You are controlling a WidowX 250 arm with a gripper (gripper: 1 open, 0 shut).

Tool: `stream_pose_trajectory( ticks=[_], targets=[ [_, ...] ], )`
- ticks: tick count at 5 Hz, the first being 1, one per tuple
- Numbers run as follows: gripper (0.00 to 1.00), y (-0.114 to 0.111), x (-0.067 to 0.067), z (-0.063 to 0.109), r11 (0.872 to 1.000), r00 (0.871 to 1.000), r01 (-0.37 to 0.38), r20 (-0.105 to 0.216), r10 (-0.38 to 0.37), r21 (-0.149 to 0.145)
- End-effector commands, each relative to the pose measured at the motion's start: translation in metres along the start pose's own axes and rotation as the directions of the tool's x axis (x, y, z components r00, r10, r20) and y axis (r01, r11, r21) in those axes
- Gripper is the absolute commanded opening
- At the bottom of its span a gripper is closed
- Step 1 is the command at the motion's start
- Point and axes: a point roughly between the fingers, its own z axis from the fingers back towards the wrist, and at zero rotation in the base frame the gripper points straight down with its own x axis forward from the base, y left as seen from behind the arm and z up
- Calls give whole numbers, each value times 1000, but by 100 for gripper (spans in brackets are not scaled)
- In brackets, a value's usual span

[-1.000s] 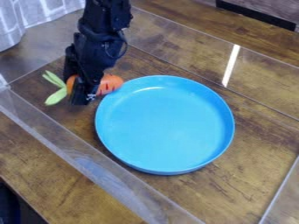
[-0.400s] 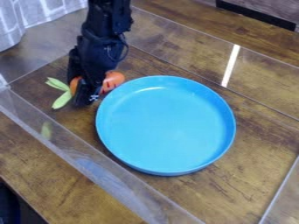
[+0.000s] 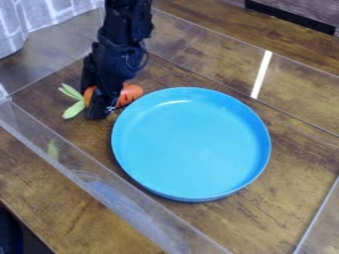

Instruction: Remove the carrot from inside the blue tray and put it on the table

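Note:
The small orange carrot point(image 3: 127, 96) lies on the dark wood table point(image 3: 284, 69), just outside the left rim of the blue tray point(image 3: 192, 149), and its yellow-green leaves point(image 3: 70, 100) point left. My black gripper point(image 3: 103, 105) reaches steeply down onto it. Its fingers straddle the middle of the carrot and appear shut on it. The carrot's orange tip sits against the tray's rim, or nearly so. Nothing lies in the tray. The gripper hides the carrot's middle.
A clear plastic wall point(image 3: 79, 169) runs diagonally along the table's front left. A grey object point(image 3: 11, 30) stands at the top left corner. Bare wood lies behind and to the right of the tray.
The gripper and the carrot have shifted together a little to the right, toward the tray. The tray has slid slightly to the right and toward the front.

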Motion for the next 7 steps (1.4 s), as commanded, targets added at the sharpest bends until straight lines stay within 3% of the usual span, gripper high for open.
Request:
stream_pose_trajectory(
  ticks=[1,7],
  targets=[
    [0,18,-6,5,999,999,-41,16,41,13],
    [0,27,-9,-18,999,999,-38,-18,37,-34]
  ],
)
